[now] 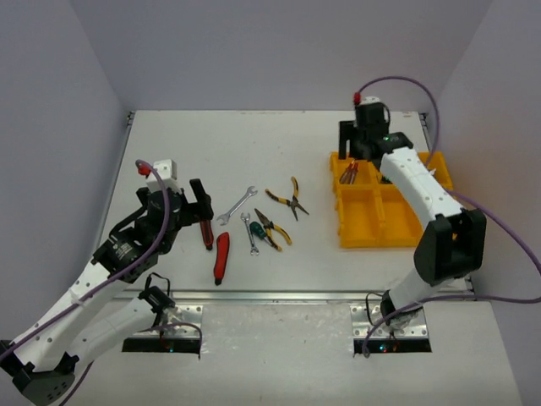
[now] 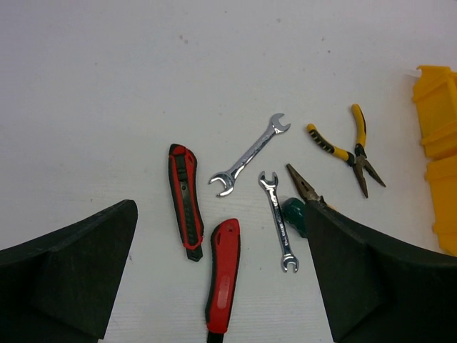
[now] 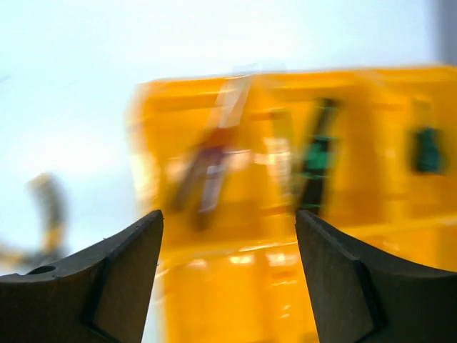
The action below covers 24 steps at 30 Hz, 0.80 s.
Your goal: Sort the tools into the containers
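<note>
Loose tools lie left of centre on the table: a red-black utility knife (image 2: 185, 201), a second red knife (image 2: 223, 275), two silver wrenches (image 2: 250, 153) (image 2: 278, 221), a green screwdriver handle (image 2: 294, 216) and two yellow-black pliers (image 2: 350, 146) (image 1: 272, 228). My left gripper (image 1: 199, 207) (image 2: 220, 214) hangs open and empty over the knives. The yellow tray (image 1: 385, 222) stands at the right. My right gripper (image 1: 359, 145) (image 3: 228, 218) is open and empty above the tray's far row. In the blurred right wrist view, reddish tools (image 3: 207, 171) and green-handled tools (image 3: 314, 161) lie in compartments.
The table's near edge has a metal rail (image 1: 279, 296) with both arm bases in front of it. Grey walls close in the left, back and right sides. The right arm's elbow (image 1: 448, 241) hangs over the tray's near right corner.
</note>
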Each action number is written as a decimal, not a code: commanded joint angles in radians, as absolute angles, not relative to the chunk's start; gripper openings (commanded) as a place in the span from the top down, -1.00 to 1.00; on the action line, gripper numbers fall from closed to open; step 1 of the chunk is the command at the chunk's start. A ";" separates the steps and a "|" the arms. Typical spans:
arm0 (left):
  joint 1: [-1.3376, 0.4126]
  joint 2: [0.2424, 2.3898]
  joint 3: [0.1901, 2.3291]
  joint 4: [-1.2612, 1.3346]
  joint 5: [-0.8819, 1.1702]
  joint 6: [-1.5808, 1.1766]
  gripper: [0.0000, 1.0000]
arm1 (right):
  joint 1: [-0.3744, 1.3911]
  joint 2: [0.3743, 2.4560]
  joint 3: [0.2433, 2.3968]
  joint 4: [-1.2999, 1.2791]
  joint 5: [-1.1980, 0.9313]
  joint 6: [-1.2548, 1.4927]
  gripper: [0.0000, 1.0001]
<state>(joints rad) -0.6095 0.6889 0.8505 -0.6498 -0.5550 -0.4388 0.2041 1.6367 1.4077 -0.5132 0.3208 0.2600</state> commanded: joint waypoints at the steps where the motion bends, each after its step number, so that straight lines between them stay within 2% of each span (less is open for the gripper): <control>1: -0.588 0.631 0.864 -0.629 -0.632 -0.466 -1.00 | 0.461 1.535 1.228 -0.407 0.047 0.278 -0.47; 5: -0.584 0.601 0.862 -0.623 -0.642 -0.471 -1.00 | 0.640 1.598 1.184 -0.345 0.012 0.338 -0.37; 10: -0.583 0.607 0.862 -0.628 -0.644 -0.473 -1.00 | 0.824 1.786 1.274 -0.348 0.069 0.359 -0.26; 17: -0.580 0.617 0.865 -0.639 -0.650 -0.477 -1.00 | 0.900 1.988 1.441 -0.398 0.109 0.365 -0.08; 24: -0.581 0.600 0.862 -0.637 -0.650 -0.479 -1.00 | 0.911 2.081 1.510 -0.443 0.149 0.355 0.15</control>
<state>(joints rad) -0.5938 0.6118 0.8505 -0.6571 -0.6369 -0.4755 0.9085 2.0494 1.4533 -0.4244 0.0972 0.3499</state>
